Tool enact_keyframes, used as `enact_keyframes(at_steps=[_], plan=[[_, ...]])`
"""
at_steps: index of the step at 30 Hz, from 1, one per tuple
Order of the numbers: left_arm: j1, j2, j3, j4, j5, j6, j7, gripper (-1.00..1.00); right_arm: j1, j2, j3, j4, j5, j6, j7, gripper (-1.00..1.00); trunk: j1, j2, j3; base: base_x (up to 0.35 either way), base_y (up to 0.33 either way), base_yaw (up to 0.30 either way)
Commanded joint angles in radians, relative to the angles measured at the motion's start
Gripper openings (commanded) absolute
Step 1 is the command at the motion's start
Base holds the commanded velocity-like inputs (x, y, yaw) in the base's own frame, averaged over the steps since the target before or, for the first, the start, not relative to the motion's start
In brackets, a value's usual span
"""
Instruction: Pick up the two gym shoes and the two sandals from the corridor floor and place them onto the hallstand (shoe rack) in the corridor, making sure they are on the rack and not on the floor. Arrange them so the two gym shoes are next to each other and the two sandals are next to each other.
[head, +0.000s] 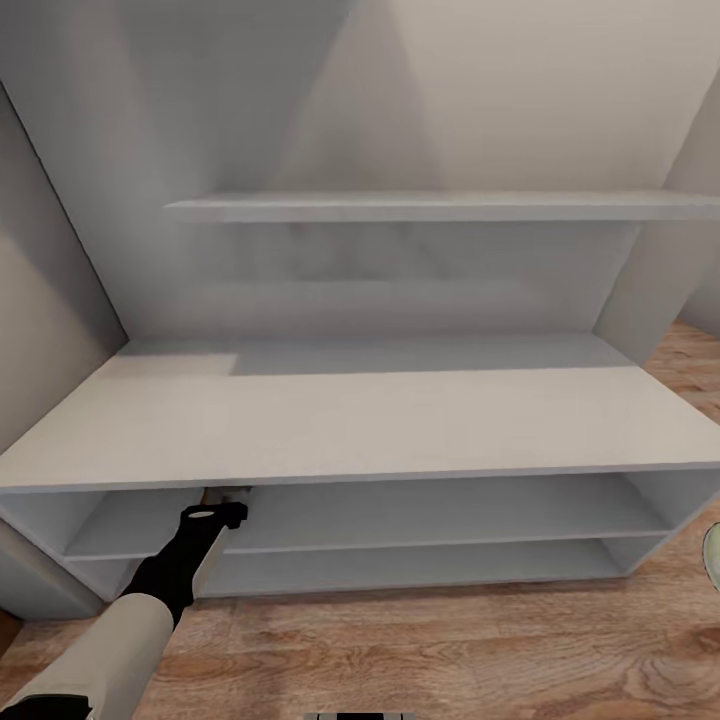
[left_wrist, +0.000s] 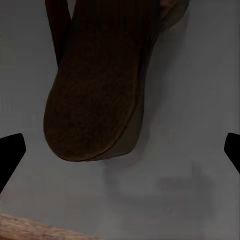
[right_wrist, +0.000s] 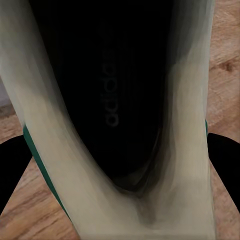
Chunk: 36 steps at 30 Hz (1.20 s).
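Note:
One dark brown sandal (left_wrist: 92, 95) with a tan sole lies on the hallstand's pale grey upper open shelf (left_wrist: 190, 125). My left gripper (left_wrist: 121, 153) is open just short of it, its black fingertips (left_wrist: 10, 157) spread wide and off the sandal. From the head view, the left gripper (head: 226, 508) reaches into that shelf (head: 420, 520) at the hallstand's left end, with a bit of the sandal (head: 226, 491) showing under the bench top. My right gripper (right_wrist: 120, 165) is shut on a cream gym shoe (right_wrist: 190, 150) with a green stripe, its dark insole facing the camera. That gym shoe (head: 712, 556) peeks in at the right edge.
The hallstand's wide bench top (head: 340, 420) and an upper wall shelf (head: 430, 207) stand before a tall back panel. A lower open shelf (head: 420, 570) sits just above the wood-plank corridor floor (head: 420, 650). A wall closes in at the left.

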Motion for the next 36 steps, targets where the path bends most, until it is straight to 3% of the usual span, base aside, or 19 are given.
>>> enact_keyframes(at_steps=[1,17,36], plan=[[0.0,0.0,-0.003,-0.001,0.006,0.005,0.006,1.0,-0.002,0.0,-0.005,0.0,0.01,-0.006,0.006,-1.0,0.0,0.0,-0.001,-0.067,0.0,0.0],[0.002,-0.002,-0.004,-0.002,0.008,0.005,0.006,1.0,-0.002,0.0,-0.005,0.001,0.01,-0.006,0.006,-1.0,0.0,0.0,-0.001,-0.288,-0.008,0.0],[0.008,-0.007,-0.003,-0.003,0.01,-0.011,0.003,1.0,-0.002,0.001,-0.004,0.002,0.011,-0.007,0.006,-1.0,0.0,0.0,-0.001,-0.317,-0.161,0.0]])
